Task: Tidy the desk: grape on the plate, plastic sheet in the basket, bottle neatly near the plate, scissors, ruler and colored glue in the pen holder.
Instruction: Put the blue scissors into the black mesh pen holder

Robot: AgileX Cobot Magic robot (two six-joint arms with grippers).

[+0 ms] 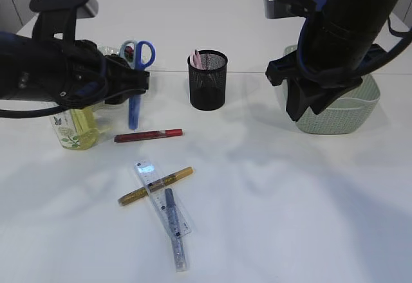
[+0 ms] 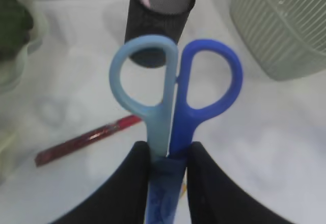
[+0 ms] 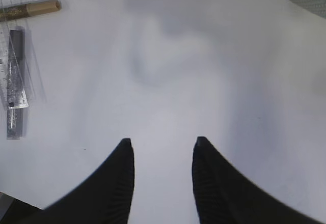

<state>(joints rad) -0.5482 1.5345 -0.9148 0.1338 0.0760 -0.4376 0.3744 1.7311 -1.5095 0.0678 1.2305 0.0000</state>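
Note:
My left gripper (image 1: 132, 89) (image 2: 167, 150) is shut on the scissors (image 1: 135, 83) (image 2: 173, 96), pinching them just below the two blue handles and holding them above the table. They are left of the black mesh pen holder (image 1: 207, 79) (image 2: 159, 15). The yellow bottle (image 1: 74, 128) stands under my left arm. The clear ruler (image 1: 162, 197) (image 3: 12, 76) lies at the front with gold (image 1: 156, 185) and blue-grey (image 1: 175, 231) glue pens across it. A red glue pen (image 1: 148, 135) (image 2: 86, 137) lies behind them. My right gripper (image 1: 304, 110) (image 3: 162, 142) hangs open and holds nothing. The plastic sheet is out of view.
The green basket (image 1: 341, 109) (image 2: 280, 25) stands at the right, behind my right gripper. A pink item (image 1: 196, 58) sticks out of the pen holder. A blurred dark green lump on a clear dish (image 2: 12, 25) shows at far left; whether it is the grape is unclear.

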